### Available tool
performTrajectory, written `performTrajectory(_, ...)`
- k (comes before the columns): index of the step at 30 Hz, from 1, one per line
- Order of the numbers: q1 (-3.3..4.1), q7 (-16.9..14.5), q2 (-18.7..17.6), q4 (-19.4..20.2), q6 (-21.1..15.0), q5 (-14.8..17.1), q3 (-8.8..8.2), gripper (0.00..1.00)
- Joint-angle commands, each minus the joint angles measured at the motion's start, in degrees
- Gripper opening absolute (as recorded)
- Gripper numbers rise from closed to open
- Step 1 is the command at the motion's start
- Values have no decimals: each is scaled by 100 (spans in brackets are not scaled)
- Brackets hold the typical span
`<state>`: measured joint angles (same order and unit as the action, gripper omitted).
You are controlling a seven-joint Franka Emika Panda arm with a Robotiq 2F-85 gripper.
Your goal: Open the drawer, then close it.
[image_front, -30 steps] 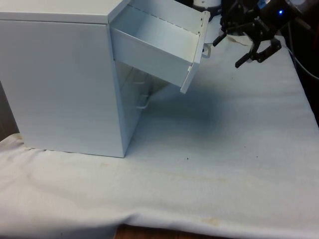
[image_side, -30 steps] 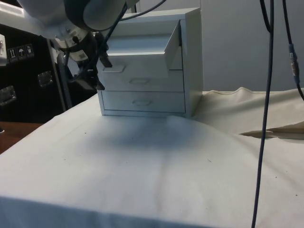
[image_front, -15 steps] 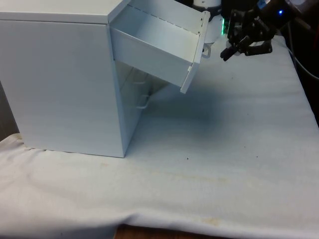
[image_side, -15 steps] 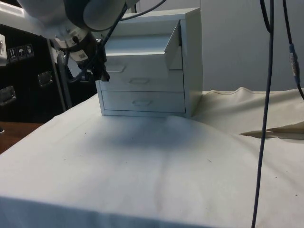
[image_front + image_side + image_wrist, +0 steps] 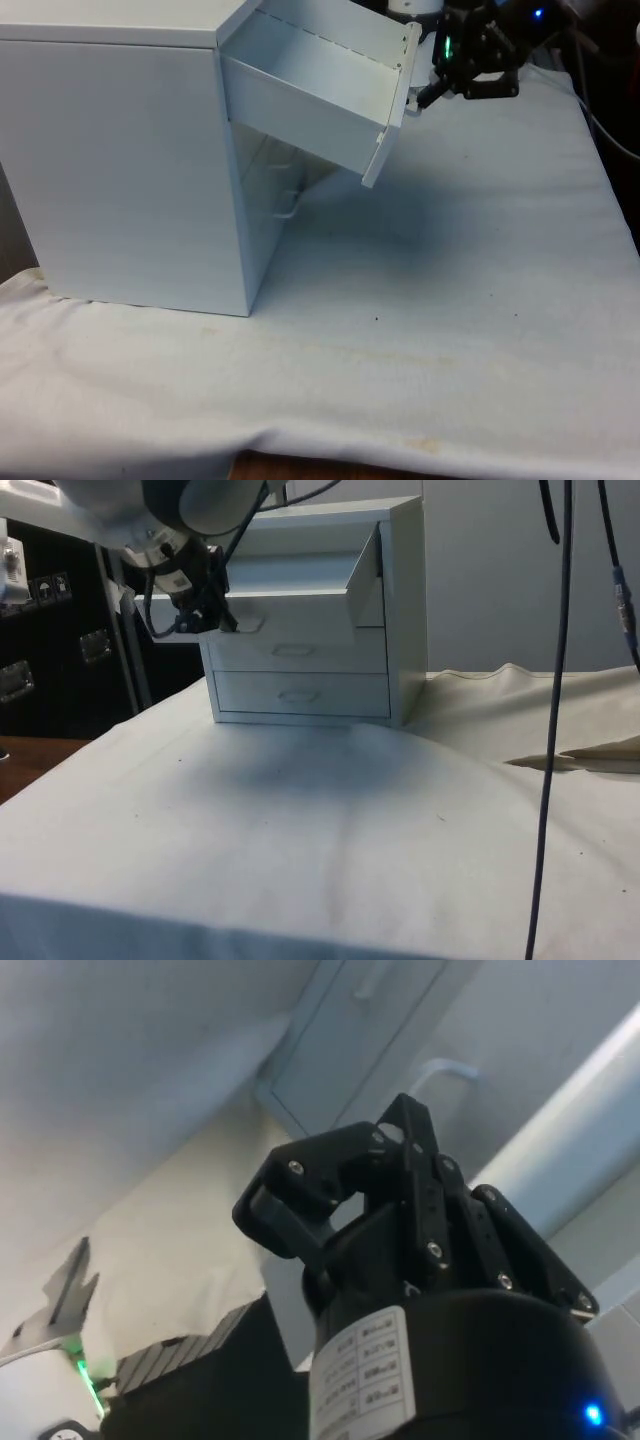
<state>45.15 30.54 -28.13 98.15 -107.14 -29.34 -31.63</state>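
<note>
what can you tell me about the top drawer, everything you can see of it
The top drawer is white, looks like painted metal or board, pulled well out of the chest of drawers and sagging, front tipped down. Its inside looks empty. A small handle sits on its front panel. The claw is right at that handle; contact is unclear.

White chest of drawers [image 5: 330, 620] sits on the cloth-covered table [image 5: 300, 850] w/ its top drawer [image 5: 290, 605] pulled out and tilted – the two lower drawers are shut. Black gripper [image 5: 205, 615] is right at the top drawer's front, near its handle; can't tell if it touches. Dark cables [image 5: 560, 680] hang down in the foreground.
</note>
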Motion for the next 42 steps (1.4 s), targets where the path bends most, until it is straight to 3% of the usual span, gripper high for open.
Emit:
performTrajectory(1, 23, -29, 86, 46, 17, -92, -17, 0)
performTrajectory(15, -6, -166, 138, 69, 97, -384, -69, 0)
performTrajectory(21, 46, -189, 178, 103, 143, -544, -74, 0)
performTrajectory(23, 34, -155, 120, 40, 195, -424, -29, 0)
performTrajectory(24, 63, -183, 195, 109, 183, -607, -69, 0)
performTrajectory(31, 109, -172, 298, 178, 281, -900, -52, 0)
performTrajectory(33, 80, -155, 252, 132, 292, -837, -29, 0)
performTrajectory(35, 115, -172, 338, 212, 298, -1008, -52, 0)
performTrajectory(41, 92, -189, 413, 298, 292, -1226, -57, 0)
performTrajectory(42, 86, -155, 355, 241, 344, -1146, -34, 0)
